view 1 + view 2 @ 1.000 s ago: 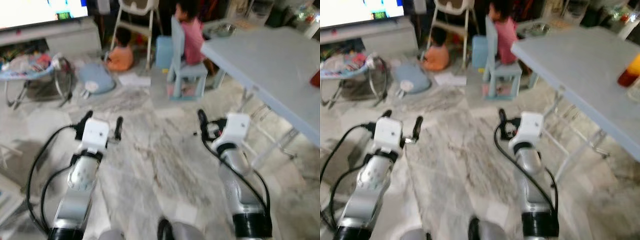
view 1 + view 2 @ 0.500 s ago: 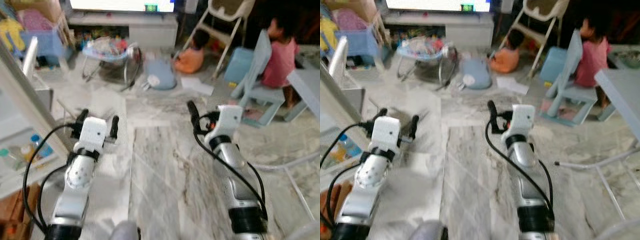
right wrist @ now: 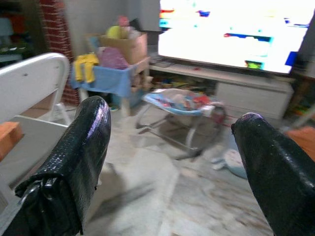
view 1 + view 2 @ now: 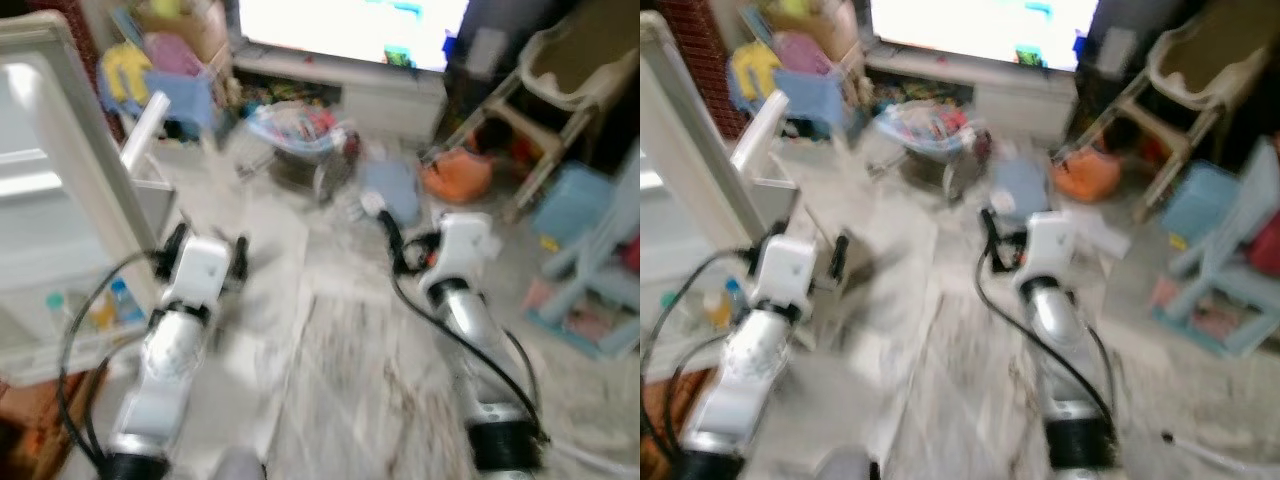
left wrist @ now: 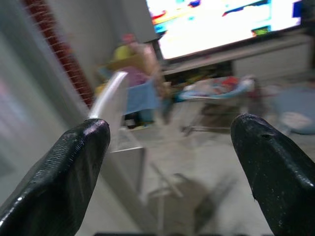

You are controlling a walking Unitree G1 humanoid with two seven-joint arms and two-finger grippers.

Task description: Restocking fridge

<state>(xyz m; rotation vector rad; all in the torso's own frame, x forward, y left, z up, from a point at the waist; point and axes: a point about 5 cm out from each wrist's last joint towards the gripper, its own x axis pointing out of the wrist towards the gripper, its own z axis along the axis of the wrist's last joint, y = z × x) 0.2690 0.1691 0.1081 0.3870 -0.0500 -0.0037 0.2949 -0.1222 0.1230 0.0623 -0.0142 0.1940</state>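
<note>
Jaws of left gripper [image 5: 167,162] and right gripper [image 3: 172,157] stand spread, empty; the view has swung from grey counter to open white fridge door [image 4: 60,190], nearing restocking.

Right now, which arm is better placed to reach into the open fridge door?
Probably the left. The left gripper is open, empty, and right beside the fridge door with its bottles. The right gripper, also open and empty, is out over the marble floor.
</note>
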